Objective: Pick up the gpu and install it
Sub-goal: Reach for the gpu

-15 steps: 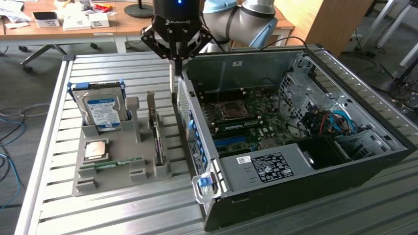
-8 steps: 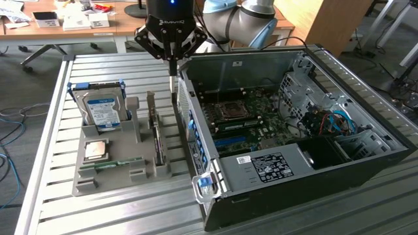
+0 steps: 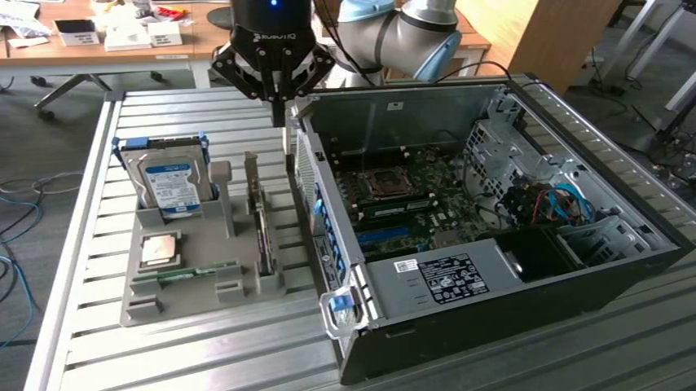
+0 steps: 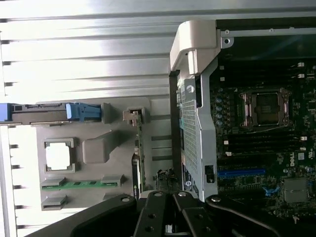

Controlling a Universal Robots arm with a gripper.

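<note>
**Q:** What is the state of the fingers?

**A:** The fingers of the gripper (image 3: 279, 112) are pressed together, tips pointing down. Nothing is held between them.

**Q:** What lies nearest to them?

**A:** They hang above the far end of the grey holder tray (image 3: 234, 289), just beside the far rear corner of the open computer case (image 3: 490, 326). They touch neither.

**Q:** Where is the gpu?

**A:** The gpu (image 3: 259, 213) stands on its long edge in a slot of the tray, on the side nearest the case. It is below the gripper and apart from it. The wrist view shows it edge-on, between the tray's other parts and the case wall.

**Q:** And what else is on the tray?

**A:** To the exterior view's left of the gpu, a hard drive (image 3: 169, 183) stands upright. A processor chip (image 3: 160, 248) lies flat, and a RAM stick (image 3: 196, 273) stands on its long edge. The tray and case rest on a slatted metal table (image 3: 163, 358).
</note>
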